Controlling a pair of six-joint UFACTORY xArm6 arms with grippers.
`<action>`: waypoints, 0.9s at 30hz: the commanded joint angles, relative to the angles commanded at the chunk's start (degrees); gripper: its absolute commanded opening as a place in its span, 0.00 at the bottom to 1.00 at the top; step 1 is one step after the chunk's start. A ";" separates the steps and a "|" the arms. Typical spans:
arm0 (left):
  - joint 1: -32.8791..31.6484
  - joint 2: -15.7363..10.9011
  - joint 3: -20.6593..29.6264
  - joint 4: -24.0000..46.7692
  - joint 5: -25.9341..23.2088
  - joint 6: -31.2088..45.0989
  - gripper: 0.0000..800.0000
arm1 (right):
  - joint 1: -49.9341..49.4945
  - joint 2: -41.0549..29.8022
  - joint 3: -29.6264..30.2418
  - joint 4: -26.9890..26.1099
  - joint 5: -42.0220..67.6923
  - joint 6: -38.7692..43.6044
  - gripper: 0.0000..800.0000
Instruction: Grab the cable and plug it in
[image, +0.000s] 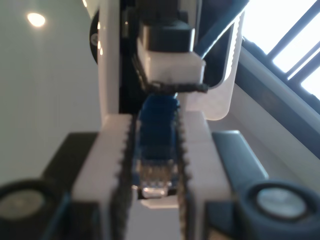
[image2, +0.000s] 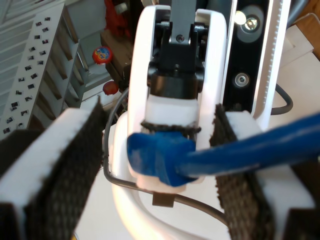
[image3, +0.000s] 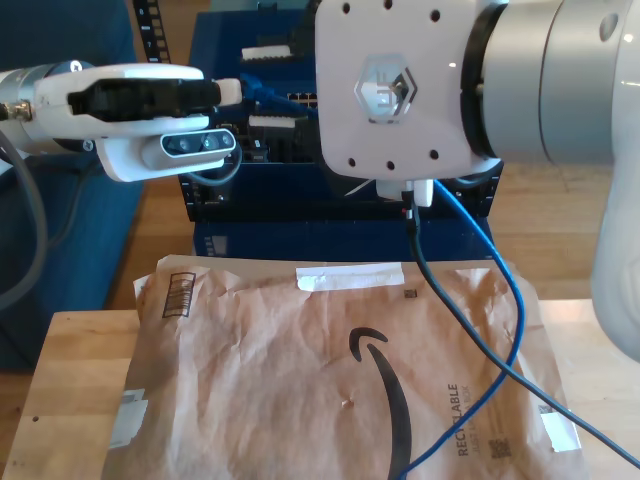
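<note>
Between the serrated pads of my first gripper (image: 156, 165), clamped on its plug end, the cable (image: 157, 150) lies lengthwise along the fingers, while my second gripper (image2: 160, 165), jaws apart, faces it with the cord trailing sideways.

Glossy blue plastic cable (image3: 497, 300) — crinkled matt brown paper mailer (image3: 300, 400), wooden table (image3: 70, 380).

We read "RECYCLABLE" on the brown paper mailer (image3: 300, 380), printed sideways just beside its black smile-arrow logo (image3: 385, 385). Smaller print and barcode near it are too small to read.
</note>
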 joint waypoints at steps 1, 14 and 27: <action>-0.09 0.00 0.18 0.00 -0.09 0.00 0.02 | 0.00 0.00 0.00 0.00 0.00 0.00 0.41; -0.09 0.18 1.49 -0.09 -0.26 0.00 0.02 | 0.00 -0.09 0.09 0.00 0.00 0.18 0.31; 0.09 0.26 2.64 -5.10 0.97 0.18 0.62 | 0.09 -0.18 0.70 0.09 0.00 1.67 0.00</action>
